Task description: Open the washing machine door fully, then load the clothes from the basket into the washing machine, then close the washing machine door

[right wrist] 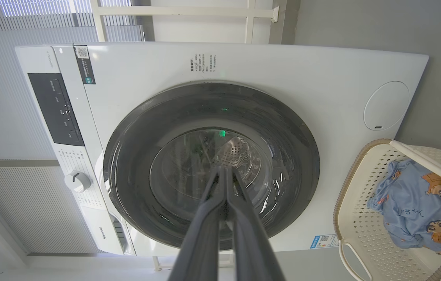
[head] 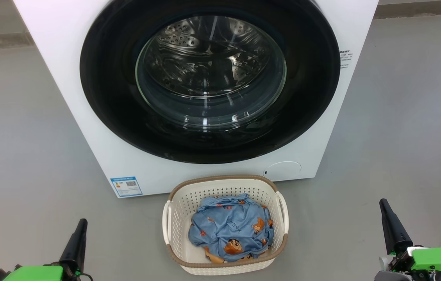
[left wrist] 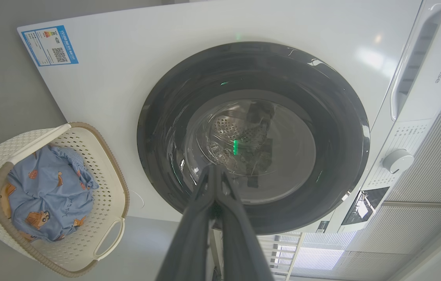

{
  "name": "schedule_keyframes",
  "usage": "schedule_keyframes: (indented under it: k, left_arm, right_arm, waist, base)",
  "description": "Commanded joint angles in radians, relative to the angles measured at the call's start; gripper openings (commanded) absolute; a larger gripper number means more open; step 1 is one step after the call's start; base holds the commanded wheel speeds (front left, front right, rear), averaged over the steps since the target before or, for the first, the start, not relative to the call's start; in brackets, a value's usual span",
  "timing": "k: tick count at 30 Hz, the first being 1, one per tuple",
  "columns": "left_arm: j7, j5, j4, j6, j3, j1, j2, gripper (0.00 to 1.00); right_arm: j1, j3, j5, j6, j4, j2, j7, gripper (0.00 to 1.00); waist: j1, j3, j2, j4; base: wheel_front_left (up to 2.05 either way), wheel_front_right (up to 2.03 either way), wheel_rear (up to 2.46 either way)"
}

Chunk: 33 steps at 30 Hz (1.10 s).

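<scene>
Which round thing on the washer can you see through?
The big door: its middle is clear glass. The small cap and the knob are solid white.

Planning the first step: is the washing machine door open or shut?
Shut: the washing machine door sits flush against the washing machine, glass covering the drum.

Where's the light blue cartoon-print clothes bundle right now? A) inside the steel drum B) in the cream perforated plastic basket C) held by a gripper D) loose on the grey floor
B: the light blue clothes bundle lies in the cream perforated basket, on the floor before the white washing machine, its round black-rimmed door shut.
</scene>
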Motion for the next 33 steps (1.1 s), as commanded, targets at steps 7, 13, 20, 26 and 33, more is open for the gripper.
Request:
schedule_keyframes:
  k: [7,13,20,26,33]
  left_arm:
    - [0.006,0.016,-0.024,-0.003,0.036,-0.044,0.011,0.0]
    - [0.0,-0.001,0.032,0.0,-0.005,0.018,-0.01,1.0]
    - [-0.006,0.002,0.038,0.0,-0.002,0.026,-0.014,1.0]
    - [-0.014,0.007,0.031,0.0,0.0,0.027,-0.013,1.0]
    - [-0.031,0.025,0.022,0.0,-0.005,0.025,-0.005,1.0]
  right_arm:
    - [-0.043,0.023,-0.012,-0.001,-0.024,-0.004,0.008,0.0]
    - [0.017,0.0,0.0,0.0,0.035,0.008,-0.002,1.0]
    - [0.023,0.008,-0.008,0.0,0.04,0.012,-0.019,1.0]
    - [0.021,0.017,-0.021,0.0,0.033,0.011,-0.037,1.0]
    - [0.015,0.026,-0.055,0.0,0.023,0.01,-0.057,1.0]
  waist:
    - [0.0,0.0,0.0,0.0]
    - [0.0,0.0,0.0,0.0]
    - [0.0021,-0.001,0.0,0.0]
    - [0.0001,0.001,0.0,-0.001]
    - [0.0,0.001,0.0,-0.002]
  base:
    - [0.0,0.0,0.0]
    - [0.0,0.0,0.0]
    - [0.0,0.0,0.0]
    - [0.0,0.0,0.0]
    - [0.0,0.0,0.0]
